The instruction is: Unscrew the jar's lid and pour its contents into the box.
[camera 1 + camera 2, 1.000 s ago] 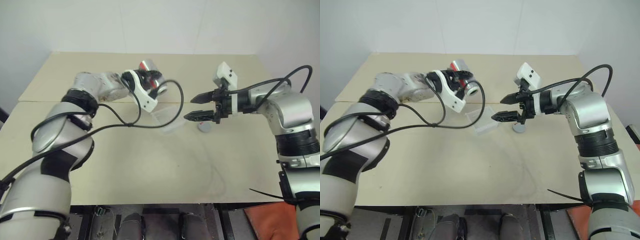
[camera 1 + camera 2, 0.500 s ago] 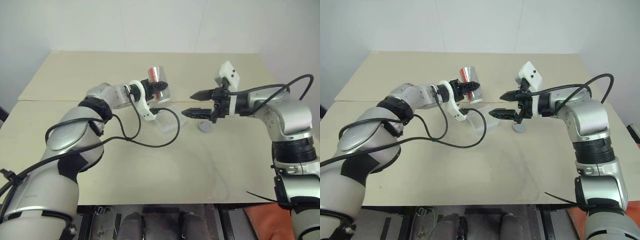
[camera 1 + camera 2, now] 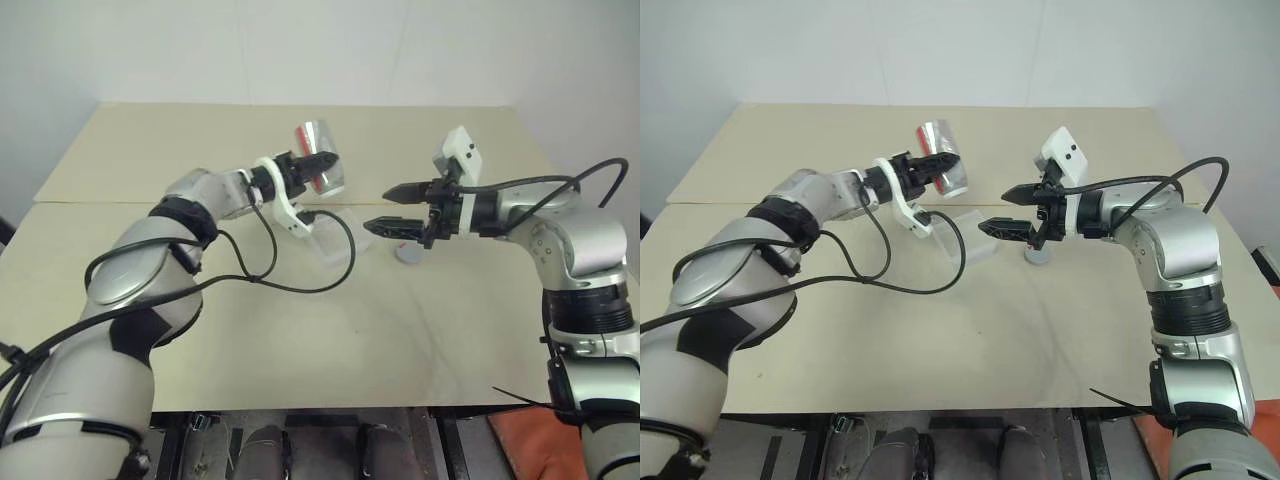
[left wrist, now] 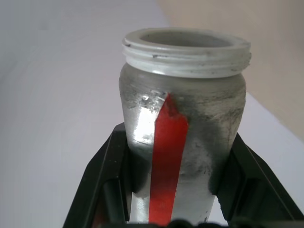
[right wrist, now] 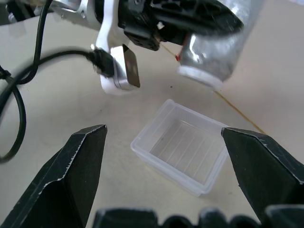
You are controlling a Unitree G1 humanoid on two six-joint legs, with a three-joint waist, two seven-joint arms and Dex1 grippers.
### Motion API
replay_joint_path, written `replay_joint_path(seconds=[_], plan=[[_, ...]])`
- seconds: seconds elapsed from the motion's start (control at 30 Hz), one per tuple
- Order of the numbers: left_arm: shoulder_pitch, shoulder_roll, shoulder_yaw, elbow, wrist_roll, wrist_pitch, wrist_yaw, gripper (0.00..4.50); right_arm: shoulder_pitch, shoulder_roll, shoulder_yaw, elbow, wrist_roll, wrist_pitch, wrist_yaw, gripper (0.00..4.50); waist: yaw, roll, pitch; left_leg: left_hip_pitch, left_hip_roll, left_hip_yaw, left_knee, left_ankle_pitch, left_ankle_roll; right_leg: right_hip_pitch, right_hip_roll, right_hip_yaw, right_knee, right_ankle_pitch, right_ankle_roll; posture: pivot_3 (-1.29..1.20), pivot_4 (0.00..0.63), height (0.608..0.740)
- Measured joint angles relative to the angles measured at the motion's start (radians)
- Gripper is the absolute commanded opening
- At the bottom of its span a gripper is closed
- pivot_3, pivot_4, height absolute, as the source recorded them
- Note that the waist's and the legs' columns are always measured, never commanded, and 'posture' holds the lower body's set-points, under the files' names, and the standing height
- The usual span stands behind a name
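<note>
We are holding the uncapped silvery metal jar (image 3: 318,170) clamped mid-body in our left hand (image 3: 307,163), at twelve o'clock above the clear plastic box (image 5: 181,152); right hand (image 3: 392,211) gaping empty. The jar looks light, stiff and slippery.

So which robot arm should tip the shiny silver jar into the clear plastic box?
Left: the left gripper grips the lidless shiny silver jar above the clear plastic box. The right gripper is open.
</note>
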Motion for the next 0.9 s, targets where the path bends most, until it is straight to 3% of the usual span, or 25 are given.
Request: replay_joint_path(seconds=[0.13,0.27,0.4,0.57,0.67,0.73,0.9], plan=[[0.127,0.026,0.264,0.025,-0.337,-0.185,-0.26,1.9,0.017,0.0,-0.023,-0.018,0.021,0.024,-0.018,4.48,-0.005,0.0,0.0,0.001,0.0,0.001,0.001,0.0,0.0,0.0,-0.001,0.0,0.001,0.0,0.0,0.0,0.15,0.74],[0.276,-0.013,0.592,-0.013,-0.794,-0.166,-0.724,1.9,0.047,-0.003,-0.043,-0.057,0.057,0.064,-0.037,4.48,-0.005,0.0,0.0,0.0,0.0,0.001,0.004,0.0,0.0,0.001,-0.001,-0.001,0.002,0.0,0.0,0.0,0.15,0.74],[0.395,-0.095,0.868,-0.213,-1.213,0.156,-1.034,1.9,0.069,-0.012,-0.054,-0.099,0.079,0.088,-0.048,4.48,-0.012,0.0,0.0,0.0,0.001,0.0,0.008,0.0,0.0,0.002,-0.001,-0.001,0.004,0.0,0.0,0.0,0.15,0.74],[0.588,-0.099,1.053,-0.646,-1.551,0.73,-1.115,1.9,0.108,-0.04,-0.064,-0.143,0.095,0.088,-0.046,4.48,-0.028,0.0,0.0,0.005,0.001,-0.001,0.008,0.0,0.0,0.004,-0.001,0.002,0.009,0.0,0.0,0.0,0.15,0.74],[0.688,-0.108,1.081,-0.836,-1.638,0.948,-1.098,1.9,0.107,-0.041,-0.062,-0.143,0.095,0.085,-0.046,4.48,-0.024,0.0,0.0,0.007,0.001,-0.001,0.011,0.0,0.0,0.004,-0.001,0.002,0.014,0.0,0.0,0.0,0.15,0.74],[0.712,-0.115,1.081,-0.887,-1.652,0.996,-1.091,1.9,0.104,-0.04,-0.056,-0.139,0.095,0.083,-0.045,4.48,-0.02,0.0,0.0,0.008,0.001,-0.002,0.013,0.0,0.0,0.007,-0.001,0.002,0.015,0.001,-0.001,0.0,0.15,0.74],[0.732,-0.102,0.994,-0.97,-1.522,0.922,-1.087,1.9,0.073,-0.035,-0.02,-0.112,0.079,0.065,-0.033,4.48,-0.006,0.0,0.0,0.017,0.0,-0.003,0.012,-0.001,0.003,0.018,-0.001,0.002,0.011,0.002,-0.002,0.0,0.15,0.74]])
